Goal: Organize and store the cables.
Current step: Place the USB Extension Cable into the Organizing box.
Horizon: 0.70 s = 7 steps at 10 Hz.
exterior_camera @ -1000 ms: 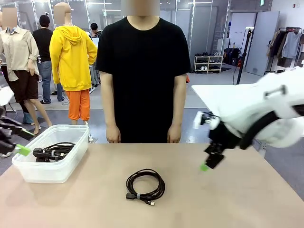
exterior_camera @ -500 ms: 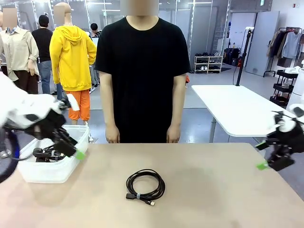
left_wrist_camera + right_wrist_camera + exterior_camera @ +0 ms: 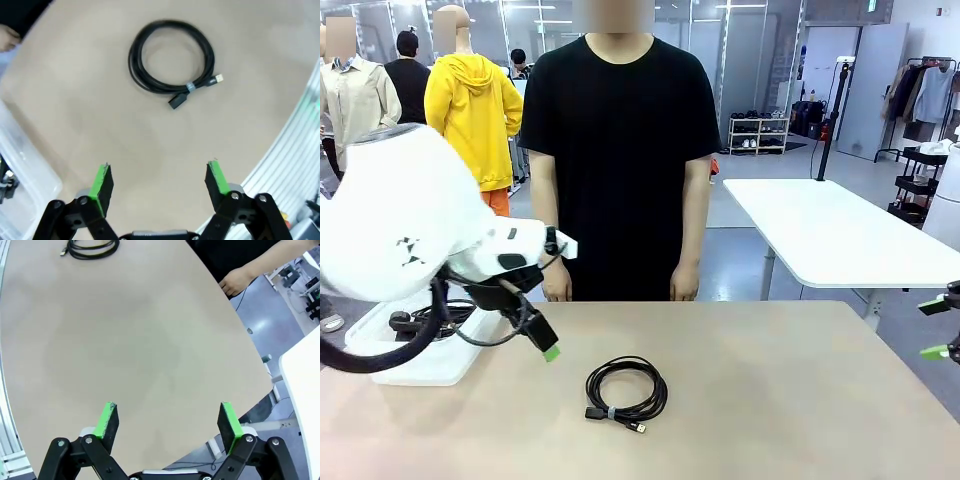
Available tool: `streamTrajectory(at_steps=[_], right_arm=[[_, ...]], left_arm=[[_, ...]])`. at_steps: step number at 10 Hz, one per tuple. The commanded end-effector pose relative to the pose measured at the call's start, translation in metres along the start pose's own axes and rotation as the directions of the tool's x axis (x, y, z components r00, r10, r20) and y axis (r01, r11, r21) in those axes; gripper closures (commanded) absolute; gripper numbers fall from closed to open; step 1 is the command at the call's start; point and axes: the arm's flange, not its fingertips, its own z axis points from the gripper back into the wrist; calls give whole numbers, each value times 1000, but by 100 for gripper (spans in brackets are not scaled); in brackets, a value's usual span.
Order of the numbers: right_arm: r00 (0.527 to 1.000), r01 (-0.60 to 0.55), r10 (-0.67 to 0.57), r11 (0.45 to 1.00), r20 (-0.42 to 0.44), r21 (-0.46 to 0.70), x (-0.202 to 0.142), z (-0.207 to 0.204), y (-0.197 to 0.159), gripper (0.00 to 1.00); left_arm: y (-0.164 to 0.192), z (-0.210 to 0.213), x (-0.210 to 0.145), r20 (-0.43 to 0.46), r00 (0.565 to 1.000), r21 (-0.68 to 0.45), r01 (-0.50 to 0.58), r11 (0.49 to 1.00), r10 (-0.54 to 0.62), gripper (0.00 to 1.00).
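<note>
moved since earlier: left arm has swung in from the bin side toward table middle; right arm has pulled back to the far right edge of the front view.
left gripper: fingers apart, nothing between the green pads; hangs above bare table, pointing down toward the loose coil. in the front view its green tip sits left of the coil, not touching.
right gripper: fingers spread wide, empty; parked out past the table's right edge, likely to leave the middle free for the other arm.
loose cable: coiled black cord, lies flat on the table near the middle, bound by a small pale tie with both plug ends poking out at the tie; the tie keeps it as one round loop, so one pinch across the bundle should lift it whole.
same cable, wrist view: well ahead of the open fingers, apart from them.
stored cable: another black coil already lying in the bin, partly hidden by the left arm.
bin: clear plastic tub at table's left end, open top, close to the left arm's side, so that arm is the natural one to carry.
person's hand: hangs by the far edge, off the table, not taking part.
step, my read: approach to pick the last loose coil; grasp not yet made.
</note>
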Motion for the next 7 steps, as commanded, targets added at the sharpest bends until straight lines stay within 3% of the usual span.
streamTrajectory(at_steps=[1, 2, 3, 7], right_arm=[[998, 9, -9, 1000, 60, -14, -18, -4, -3, 0], [996, 37, -36, 999, 81, -19, -21, -3, -5, 0], [1000, 14, -13, 1000, 24, -11, -8, 2, 1, 0], [1000, 14, -13, 1000, 24, -11, -8, 2, 1, 0]], left_arm=[[-2, -1, 19, -48, 998, -13, 40, 999, -41, 7], [-4, 1, 16, -50, 993, -34, 103, 994, -104, 7], [-6, -3, 9, -20, 1000, -2, 23, 1000, -23, 7], [-6, -3, 9, -20, 1000, -2, 23, 1000, -23, 7]])
